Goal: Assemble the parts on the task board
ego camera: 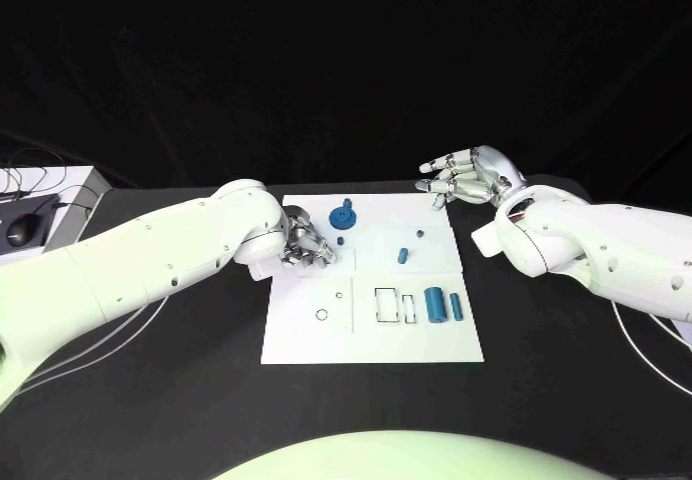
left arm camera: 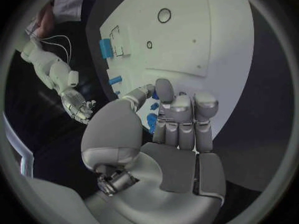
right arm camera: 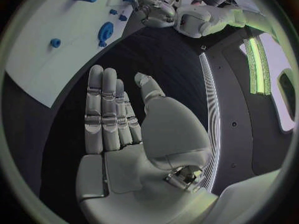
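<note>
The white task board lies mid-table. On it are a blue gear-like disc with a knob, small blue pegs, and two blue cylinders beside rectangular outlines. My left hand is low over the board's left edge, fingertips close to a small peg. Its fingers curl in toward the thumb with a small blue piece held, and blue pieces show just beyond them. My right hand hovers past the board's far right corner, its flat palm empty.
A thin ring lies on the board's near left part. A pale box with cables and a dark mouse sit at the table's left edge. White cables trail along the table by both arms.
</note>
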Controlling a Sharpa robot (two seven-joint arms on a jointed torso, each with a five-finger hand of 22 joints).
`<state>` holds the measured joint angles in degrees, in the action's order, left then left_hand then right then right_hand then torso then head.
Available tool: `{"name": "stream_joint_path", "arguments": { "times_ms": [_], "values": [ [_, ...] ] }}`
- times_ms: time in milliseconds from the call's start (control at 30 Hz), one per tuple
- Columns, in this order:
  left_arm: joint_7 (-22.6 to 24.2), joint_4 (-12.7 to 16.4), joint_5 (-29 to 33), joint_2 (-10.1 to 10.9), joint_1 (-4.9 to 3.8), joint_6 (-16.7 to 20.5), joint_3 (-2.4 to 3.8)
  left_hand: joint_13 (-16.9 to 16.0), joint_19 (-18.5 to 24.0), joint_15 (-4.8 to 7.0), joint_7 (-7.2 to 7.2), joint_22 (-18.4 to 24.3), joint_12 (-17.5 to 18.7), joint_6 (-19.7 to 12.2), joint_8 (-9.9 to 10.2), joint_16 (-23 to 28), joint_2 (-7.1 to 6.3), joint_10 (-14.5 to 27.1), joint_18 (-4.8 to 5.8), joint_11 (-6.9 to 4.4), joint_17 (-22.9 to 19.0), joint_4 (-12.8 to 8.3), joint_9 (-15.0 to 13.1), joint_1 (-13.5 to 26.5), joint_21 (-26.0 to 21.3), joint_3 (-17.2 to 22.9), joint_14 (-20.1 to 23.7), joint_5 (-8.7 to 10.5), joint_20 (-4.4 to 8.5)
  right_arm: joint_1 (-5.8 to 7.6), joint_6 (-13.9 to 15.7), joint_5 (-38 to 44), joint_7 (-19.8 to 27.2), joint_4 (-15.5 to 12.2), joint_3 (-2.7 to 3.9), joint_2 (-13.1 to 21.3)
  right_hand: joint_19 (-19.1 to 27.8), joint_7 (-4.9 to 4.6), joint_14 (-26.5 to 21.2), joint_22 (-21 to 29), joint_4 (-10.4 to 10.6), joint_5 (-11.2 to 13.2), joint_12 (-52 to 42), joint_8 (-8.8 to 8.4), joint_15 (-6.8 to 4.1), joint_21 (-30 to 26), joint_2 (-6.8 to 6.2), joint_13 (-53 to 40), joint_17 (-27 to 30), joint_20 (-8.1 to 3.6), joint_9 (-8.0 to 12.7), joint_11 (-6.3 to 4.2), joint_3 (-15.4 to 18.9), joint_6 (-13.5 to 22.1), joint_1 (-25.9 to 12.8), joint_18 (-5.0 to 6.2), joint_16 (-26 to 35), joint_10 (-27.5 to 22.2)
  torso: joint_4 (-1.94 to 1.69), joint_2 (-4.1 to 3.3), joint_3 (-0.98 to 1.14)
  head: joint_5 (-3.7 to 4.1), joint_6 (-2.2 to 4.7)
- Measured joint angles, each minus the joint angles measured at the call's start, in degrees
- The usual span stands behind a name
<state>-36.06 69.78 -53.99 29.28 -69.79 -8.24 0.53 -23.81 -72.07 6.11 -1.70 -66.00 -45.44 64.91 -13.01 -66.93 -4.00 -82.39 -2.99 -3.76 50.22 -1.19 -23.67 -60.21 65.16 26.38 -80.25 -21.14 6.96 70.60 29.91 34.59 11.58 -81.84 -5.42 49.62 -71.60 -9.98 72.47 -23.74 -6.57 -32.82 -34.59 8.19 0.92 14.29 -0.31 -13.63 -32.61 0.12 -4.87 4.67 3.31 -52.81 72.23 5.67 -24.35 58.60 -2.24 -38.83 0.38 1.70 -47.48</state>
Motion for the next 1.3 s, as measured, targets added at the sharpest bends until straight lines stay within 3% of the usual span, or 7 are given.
{"name": "stream_joint_path", "arguments": {
  "times_ms": [233, 267, 300, 700, 1100, 1200, 1300],
  "values": [
    [0.48, 0.08, 1.86, 0.19, 0.05, 0.39, 0.04, 0.39, 0.00, 0.00, 0.30, -0.24, 0.22, 0.32, -0.85, 0.00, 1.48, -0.50, 0.00, 0.01, -0.08, -0.23, -1.08, 1.84, 0.00, 1.55, 0.00, -0.71, 0.00, -0.15, -0.18, 0.01, -0.04, 0.11, -0.01, -0.06, 0.00, 0.02, 0.00, 0.05, 0.00, 0.00, 0.00, 0.00, 0.00, 0.00, 0.00, 0.00, 0.00, 0.00, 0.00, 0.06, 0.00, 0.01, 0.00, 0.00, 0.00, 0.06, 0.00, 0.01, 0.01, -0.02, -0.07],
    [0.56, 0.15, 2.05, 0.23, 0.04, 0.45, 0.08, 0.40, 0.00, 0.00, 0.30, -0.24, 0.22, 0.32, -0.89, 0.00, 1.25, -0.82, -0.02, -0.16, -0.09, -4.83, -1.26, 2.06, 0.00, 6.30, 0.00, -1.11, 0.00, -0.16, -0.21, 0.01, -0.04, 0.13, -0.01, -0.06, 0.00, 0.02, 0.00, 0.05, 0.00, 0.00, 0.00, 0.00, 0.00, 0.00, 0.00, 0.00, 0.00, 0.00, 0.00, 0.06, 0.00, 0.02, 0.00, 0.00, 0.00, 0.06, 0.00, 0.02, 0.02, -0.02, -0.08],
    [0.62, 0.19, 2.31, 0.29, 0.02, 0.58, 0.11, 0.40, 0.00, 0.00, 0.29, -0.30, 0.22, 0.32, -1.14, 0.00, 0.86, -0.89, -0.02, -0.21, -0.09, -7.67, -1.48, 2.74, 0.00, 9.14, 0.00, -1.11, 0.00, -0.18, -0.26, 0.02, -0.06, 0.14, -0.01, -0.08, 0.00, 0.08, 0.00, 0.05, 0.00, 0.00, 0.00, 0.00, 0.00, 0.00, 0.00, 0.00, 0.00, 0.00, 0.00, 0.06, 0.00, 0.08, 0.00, 0.00, 0.00, 0.06, 0.00, 0.02, 0.02, -0.04, -0.08],
    [0.86, 0.64, 3.54, 1.17, -0.03, 1.06, 0.36, 0.79, 0.00, 0.00, 0.49, -0.48, 0.46, 0.52, -2.17, 0.00, 0.58, -0.98, -0.02, -0.30, -0.03, -7.44, -2.22, 3.63, 0.00, 9.38, 0.00, -3.95, 0.00, -0.32, -0.57, 0.35, -0.17, 0.24, -0.04, -0.11, 0.00, 0.10, 0.00, 0.05, 0.00, 0.00, 0.00, 0.00, 0.00, 0.00, 0.00, 0.00, 0.00, 0.00, 0.00, 0.06, 0.00, 0.08, 0.00, 0.00, 0.00, 0.06, -0.02, 0.05, 0.02, -0.02, 0.05],
    [0.87, 0.95, 3.63, 1.64, -0.04, 0.95, 0.78, 1.39, 0.00, 0.00, 0.49, -0.48, 0.72, 0.53, -2.45, -0.09, 0.35, -0.99, -0.02, -0.30, -0.03, -7.51, -2.32, 3.86, 0.00, 9.44, 0.00, -3.99, 0.00, -0.37, -0.71, 0.65, -0.24, 0.25, -0.04, -0.07, 0.00, 0.16, 0.00, 0.11, 0.00, -0.27, 0.00, 0.00, 0.00, 0.25, 0.00, 0.00, 0.00, 0.00, 0.05, 0.07, 0.00, 0.03, 0.00, 0.00, 0.00, 0.07, -0.03, 0.01, -0.05, 0.05, 0.21],
    [0.86, 1.13, 3.62, 1.76, -0.04, 0.85, 0.85, 1.63, 0.00, 0.00, 0.82, -0.50, 0.71, 0.81, -2.78, -0.24, -0.04, -1.00, -0.02, -0.30, -0.03, -8.76, -2.56, 3.47, 0.00, 7.54, 0.00, -4.02, 0.00, -0.42, -0.73, 0.68, -0.25, 0.26, -0.05, -0.06, 0.00, 0.16, 0.00, 0.12, 0.00, -0.26, 0.00, 0.00, 0.00, 0.24, 0.00, 0.00, 0.00, 0.00, 0.05, 0.07, 0.00, 0.03, 0.00, 0.00, 0.00, 0.07, -0.03, 0.01, -0.07, 0.09, 0.18],
    [0.81, 1.37, 3.50, 1.83, -0.04, 0.76, 0.96, 1.65, 0.00, 0.01, 1.76, -0.35, 0.71, 0.56, -2.59, -0.24, -1.21, -1.71, -0.02, -1.01, -0.05, -5.80, -2.16, 2.78, 0.00, 2.14, 0.00, -3.37, 0.00, -0.49, -0.74, 0.71, -0.26, 0.28, -0.05, -0.06, 0.00, 0.16, 0.00, 0.11, 0.00, -0.26, 0.00, 0.00, 0.00, 0.24, 0.00, 0.00, 0.00, 0.00, 0.05, 0.07, 0.00, 0.03, 0.00, 0.00, 0.00, 0.07, -0.04, 0.01, -0.07, 0.11, 0.17]
  ]
}}
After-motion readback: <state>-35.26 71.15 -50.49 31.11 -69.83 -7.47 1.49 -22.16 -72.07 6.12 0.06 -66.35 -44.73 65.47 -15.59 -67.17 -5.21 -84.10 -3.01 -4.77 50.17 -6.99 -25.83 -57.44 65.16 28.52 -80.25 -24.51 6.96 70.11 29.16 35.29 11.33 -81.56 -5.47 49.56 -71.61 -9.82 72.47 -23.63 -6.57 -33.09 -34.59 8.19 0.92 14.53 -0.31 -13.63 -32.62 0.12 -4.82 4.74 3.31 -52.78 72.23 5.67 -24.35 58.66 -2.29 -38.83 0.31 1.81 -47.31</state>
